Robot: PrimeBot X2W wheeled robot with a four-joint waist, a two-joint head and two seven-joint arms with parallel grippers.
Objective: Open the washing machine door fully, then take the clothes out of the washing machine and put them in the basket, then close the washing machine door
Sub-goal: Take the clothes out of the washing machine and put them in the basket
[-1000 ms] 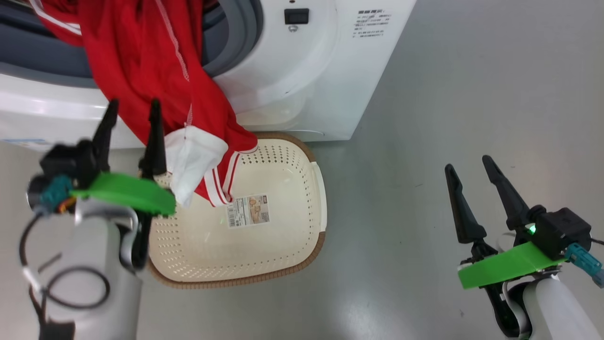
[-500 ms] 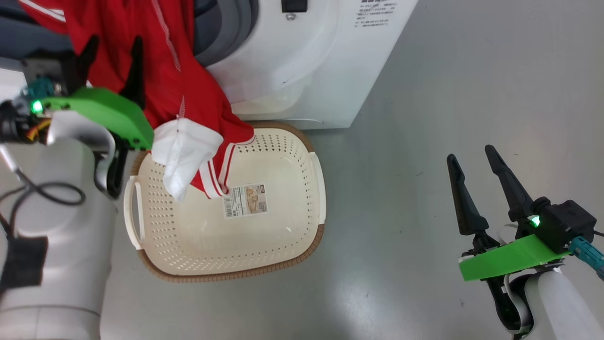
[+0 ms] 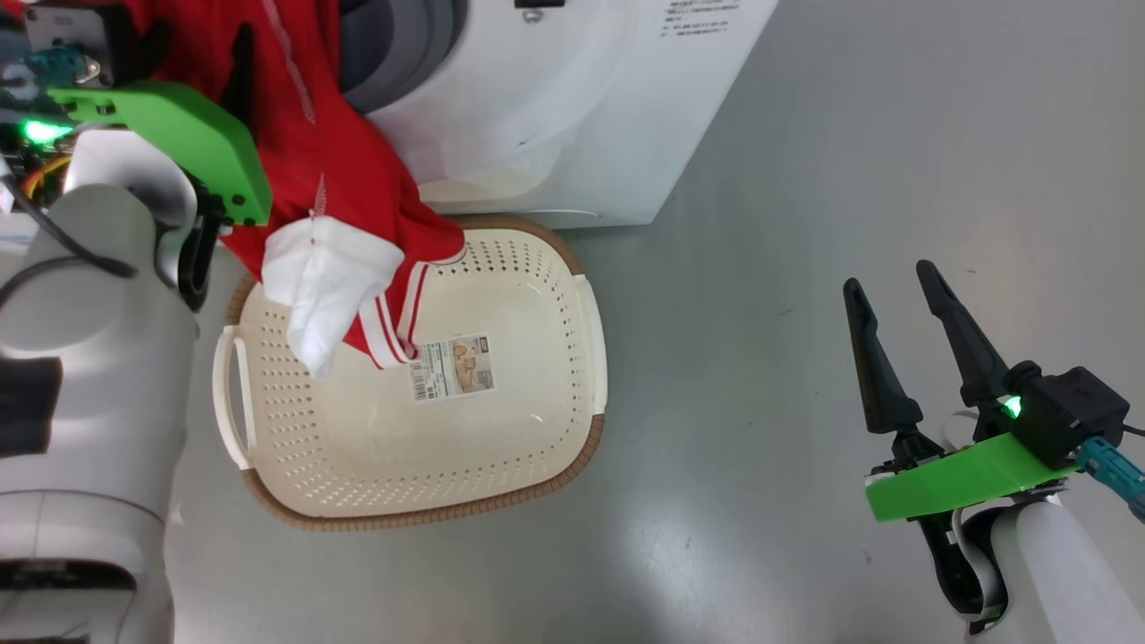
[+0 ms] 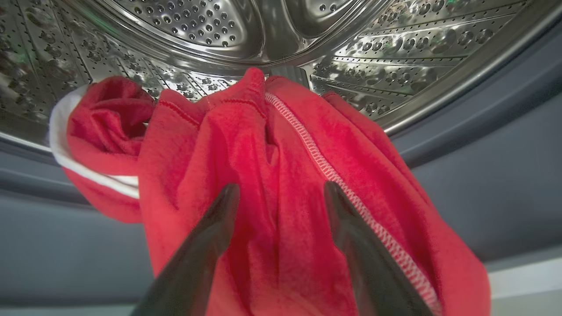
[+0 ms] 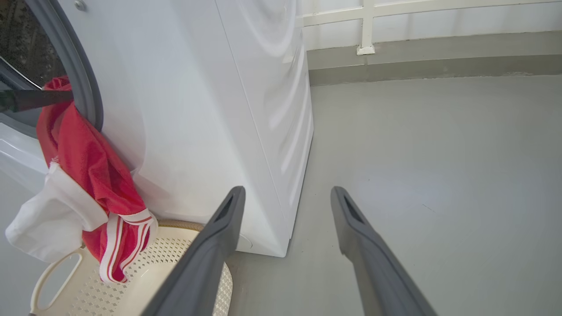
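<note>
- The clothes (image 3: 358, 179) look like one bright red sporty garment, soft and pretty bunched up. There's a white zigzag-stitched seam running down it.
- Its top end sits crumpled in the mouth of the washer (image 3: 572, 116), right at the edge of the shiny perforated steel drum (image 4: 219, 26). A bit of white trim shows on the rolled-up part there.
- From there it flops out over the grey gasket (image 4: 483, 175) and hangs down the washer's white front.
- The low end hangs below the washer's opening. It has a big floppy white cuff (image 3: 313, 286), with a red hem with white stripes (image 3: 394, 331) just beside it.
- The basket (image 3: 595, 358) is on the floor (image 3: 805, 179), pushed right up against the washer's base. It's cream plastic full of little holes, with a brown woven-look rim, a handle on each side and a sticker (image 3: 452, 367) inside on the bottom.
- The cuff and striped hem dangle over the basket's washer-side edge. Can't tell if they actually touch the bottom.
- The left hand (image 4: 281, 188) is up at the washer's mouth, wide open. Its two dark fingers (image 4: 210, 237) are spread across the red cloth with a fold between them, and it isn't pinching anything.
- The right hand (image 3: 887, 279) is well away from the washer, out past its front corner over the floor. It's wide open too, with nothing in it.
</note>
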